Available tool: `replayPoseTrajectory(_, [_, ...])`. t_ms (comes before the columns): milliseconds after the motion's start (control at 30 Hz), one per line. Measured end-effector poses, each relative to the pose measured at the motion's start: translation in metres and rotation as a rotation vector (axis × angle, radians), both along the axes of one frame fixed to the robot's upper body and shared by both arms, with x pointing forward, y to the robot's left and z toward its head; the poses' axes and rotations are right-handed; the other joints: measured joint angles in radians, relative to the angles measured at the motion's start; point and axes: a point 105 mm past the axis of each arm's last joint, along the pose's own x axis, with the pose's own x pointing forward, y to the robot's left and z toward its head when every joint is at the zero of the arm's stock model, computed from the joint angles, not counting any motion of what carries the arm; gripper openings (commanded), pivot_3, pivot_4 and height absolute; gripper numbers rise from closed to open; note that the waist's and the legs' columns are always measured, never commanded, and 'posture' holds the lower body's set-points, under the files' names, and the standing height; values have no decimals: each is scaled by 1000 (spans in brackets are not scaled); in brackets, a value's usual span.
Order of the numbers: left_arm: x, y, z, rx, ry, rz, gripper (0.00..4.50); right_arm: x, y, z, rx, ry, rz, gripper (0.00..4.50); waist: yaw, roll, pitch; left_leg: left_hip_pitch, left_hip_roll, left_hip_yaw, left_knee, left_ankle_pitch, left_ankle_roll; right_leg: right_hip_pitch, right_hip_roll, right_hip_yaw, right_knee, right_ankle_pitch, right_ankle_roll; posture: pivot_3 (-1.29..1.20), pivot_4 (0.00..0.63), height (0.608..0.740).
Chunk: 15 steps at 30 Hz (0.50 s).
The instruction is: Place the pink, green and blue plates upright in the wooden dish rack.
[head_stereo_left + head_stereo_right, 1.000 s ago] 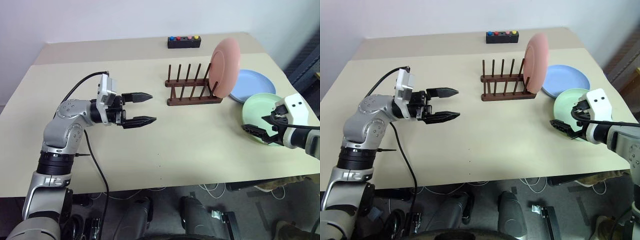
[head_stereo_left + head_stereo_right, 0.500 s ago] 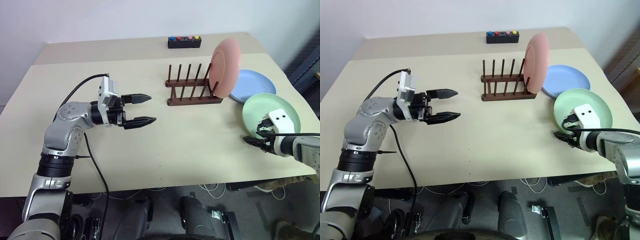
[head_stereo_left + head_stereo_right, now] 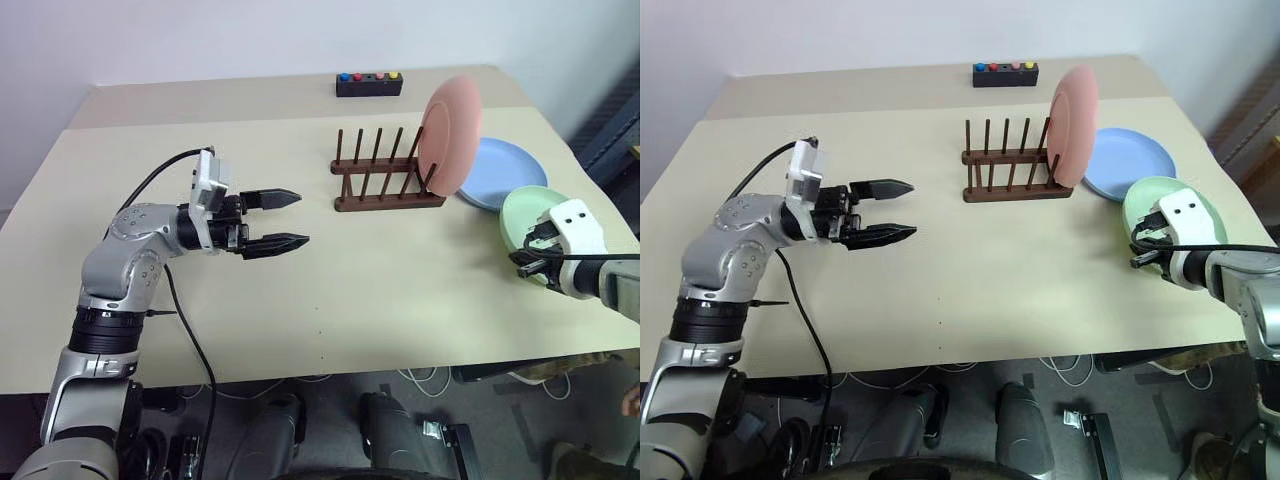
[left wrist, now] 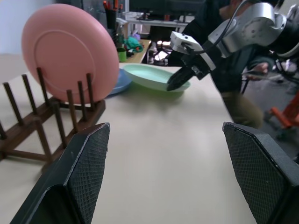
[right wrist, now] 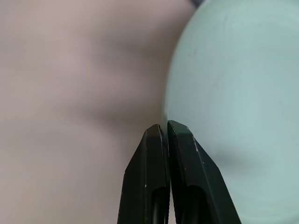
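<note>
We see the right fingers pressed together at the near rim of the green plate, clamping it. Left fingers gape wide. Pink plate stands in the rack; blue plate lies on the counter.

Robot lab: bare table, dangling cables, cluttered desks.

Right tool now closed, fingers pressed together at the near rim of the green plate; open around that rim a second ago. Green plate shifted right and farther along the worktop, now overlapping the blue plate.
</note>
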Motion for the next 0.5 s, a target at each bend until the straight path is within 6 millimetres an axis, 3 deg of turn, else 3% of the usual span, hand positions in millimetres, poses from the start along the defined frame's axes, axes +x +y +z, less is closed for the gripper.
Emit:
replayPoseTrajectory(200, [2, 3, 10, -58, 33, 10, 3987, 9, -2, 43, -27, -115, -6, 43, -1, 0, 0, 0, 0, 0, 0, 0, 0, 0, 0, 0, 0, 0, 0, 0, 150, 740])
replayPoseTrajectory(400, [26, 4, 17, -99, -26, 143, 3987, 27, 7, 135, 123, -469, 15, 43, 1, 0, 0, 0, 0, 0, -1, 0, 0, 0, 0, 0, -1, 0, 0, 0, 150, 740])
replayPoseTrajectory(500, [33, 8, 17, -95, -55, 196, 3987, 31, 22, 157, 245, -575, 81, 43, 0, 0, 0, 0, 0, 0, -1, 0, 0, 0, 0, 0, -1, 0, 0, 0, 150, 740])
